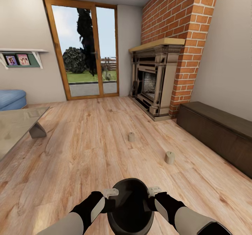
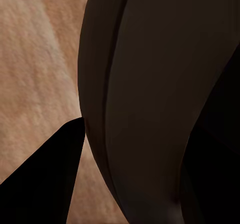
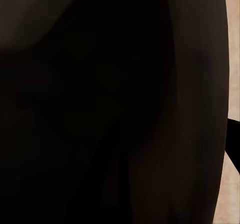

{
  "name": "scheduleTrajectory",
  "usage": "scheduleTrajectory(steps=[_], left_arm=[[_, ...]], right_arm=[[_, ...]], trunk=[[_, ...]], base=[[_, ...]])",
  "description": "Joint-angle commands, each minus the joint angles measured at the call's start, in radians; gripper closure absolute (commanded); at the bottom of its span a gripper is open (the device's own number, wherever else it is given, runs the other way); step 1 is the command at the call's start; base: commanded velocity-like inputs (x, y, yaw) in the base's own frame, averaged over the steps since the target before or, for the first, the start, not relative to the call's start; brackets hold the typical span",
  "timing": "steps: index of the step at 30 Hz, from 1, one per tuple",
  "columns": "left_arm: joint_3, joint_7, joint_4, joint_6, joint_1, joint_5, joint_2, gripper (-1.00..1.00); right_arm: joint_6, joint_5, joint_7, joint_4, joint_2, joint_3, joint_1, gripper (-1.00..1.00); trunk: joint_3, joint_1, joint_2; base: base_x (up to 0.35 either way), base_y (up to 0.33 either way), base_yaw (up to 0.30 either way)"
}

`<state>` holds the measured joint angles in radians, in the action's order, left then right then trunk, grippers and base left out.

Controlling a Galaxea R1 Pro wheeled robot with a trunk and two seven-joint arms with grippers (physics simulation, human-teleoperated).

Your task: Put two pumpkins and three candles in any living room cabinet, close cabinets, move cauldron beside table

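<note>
Head view, cauldron: the black cauldron (image 1: pixel 131 207) sits low at centre between both arms, above the wooden floor (image 1: pixel 87 147); its lower part is cut off by the picture's edge.
Head view, left gripper: the left gripper (image 1: pixel 109 199) presses against the cauldron's left side; whether its fingers are apart or clamped on the rim I cannot tell.
Head view, right gripper: the right gripper (image 1: pixel 154 197) meets the cauldron's right side; its fingers are likewise hidden against the pot, state unclear.
Head view, candles: one candle (image 1: pixel 131 136) stands on the floor ahead, another candle (image 1: pixel 169 157) nearer and to the right, well apart.
Head view, cabinet: the long dark cabinet (image 1: pixel 218 137) runs along the right wall, fronts flush, its near end cut off.
Head view, table: the glass table (image 1: pixel 15 126) shows partly at left, with one grey leg (image 1: pixel 37 130).
Head view, background: brick fireplace (image 1: pixel 157 81), glazed door (image 1: pixel 85 49), blue sofa (image 1: pixel 10 98) corner.
Left wrist view: the cauldron's dark curved wall (image 2: pixel 145 104) is very close, floor beside it; a black finger (image 2: pixel 47 179) shows, grip unreadable.
Right wrist view: almost all dark cauldron surface (image 3: pixel 110 104); a sliver of floor at the edge.
</note>
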<state>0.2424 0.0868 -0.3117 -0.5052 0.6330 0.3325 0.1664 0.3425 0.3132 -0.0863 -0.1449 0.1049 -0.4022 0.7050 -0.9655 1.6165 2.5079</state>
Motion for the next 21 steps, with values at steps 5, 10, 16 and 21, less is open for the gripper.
scheduleTrajectory(steps=[5, 10, 16, 21], left_arm=[[0.006, 0.008, -0.003, -0.004, 0.001, 0.005, -0.001, 1.00], [0.006, 0.008, -0.003, -0.003, 0.001, 0.005, -0.001, 1.00], [0.006, 0.008, -0.003, -0.003, 0.001, 0.005, -0.001, 1.00], [0.006, 0.008, -0.003, -0.003, 0.001, 0.005, -0.001, 1.00]], right_arm=[[0.004, 0.007, 0.000, -0.001, -0.001, -0.010, 0.001, 1.00], [0.004, 0.007, 0.000, -0.001, -0.001, -0.010, 0.001, 1.00], [0.004, 0.007, 0.000, -0.001, -0.001, -0.010, 0.001, 1.00], [0.004, 0.007, 0.000, -0.001, -0.001, -0.010, 0.001, 1.00]], trunk=[[0.007, 0.000, 0.000], [0.010, 0.000, 0.000], [0.010, 0.000, 0.000], [0.015, 0.000, 0.000]], base=[[0.000, 0.000, 0.000], [0.000, 0.000, 0.000], [0.000, 0.000, 0.000], [0.000, 0.000, 0.000]])
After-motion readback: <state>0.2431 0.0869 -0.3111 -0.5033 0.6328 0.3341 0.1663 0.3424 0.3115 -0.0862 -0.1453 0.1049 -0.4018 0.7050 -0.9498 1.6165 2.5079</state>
